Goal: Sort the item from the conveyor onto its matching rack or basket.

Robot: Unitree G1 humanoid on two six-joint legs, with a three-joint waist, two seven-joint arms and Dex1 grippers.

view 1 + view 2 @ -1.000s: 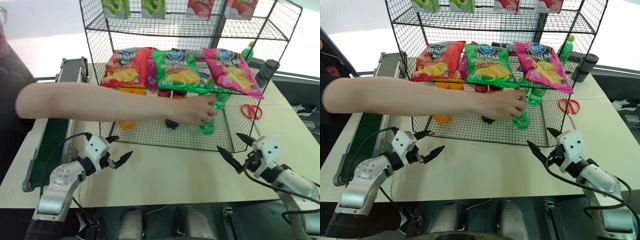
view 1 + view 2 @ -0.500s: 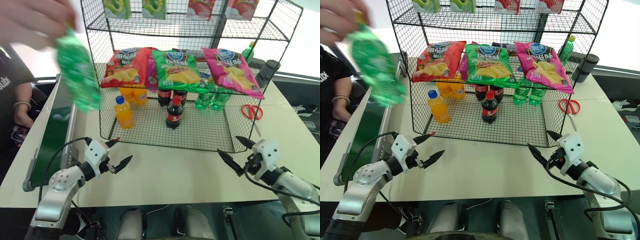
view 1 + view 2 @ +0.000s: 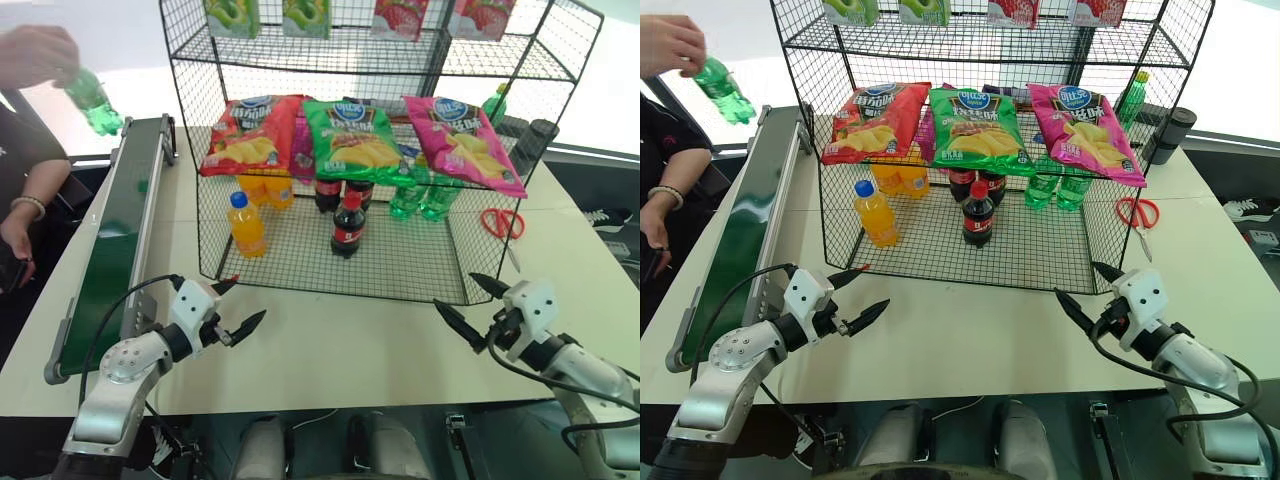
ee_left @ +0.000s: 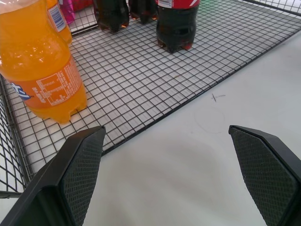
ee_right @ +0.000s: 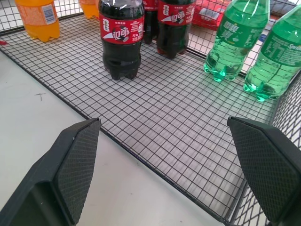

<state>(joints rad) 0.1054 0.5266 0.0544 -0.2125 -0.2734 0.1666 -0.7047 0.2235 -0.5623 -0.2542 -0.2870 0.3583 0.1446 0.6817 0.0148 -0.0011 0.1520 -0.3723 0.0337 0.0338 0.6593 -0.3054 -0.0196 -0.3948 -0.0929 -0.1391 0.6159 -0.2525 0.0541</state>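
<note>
A person's hand point(image 3: 35, 52) holds the green bottle point(image 3: 95, 102) up over the far end of the belt point(image 3: 112, 255), likely to set it down, so both grippers point(image 3: 233, 303) point(image 3: 467, 308) wait wide open by the rack point(image 3: 330, 262)

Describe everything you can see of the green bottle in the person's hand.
The green bottle is small, of clear green plastic with a green label. A person's hand grips its top, so the cap is hidden. It hangs tilted in the air above the far end of the conveyor, not touching the belt. Nothing but the hand touches it.
</note>
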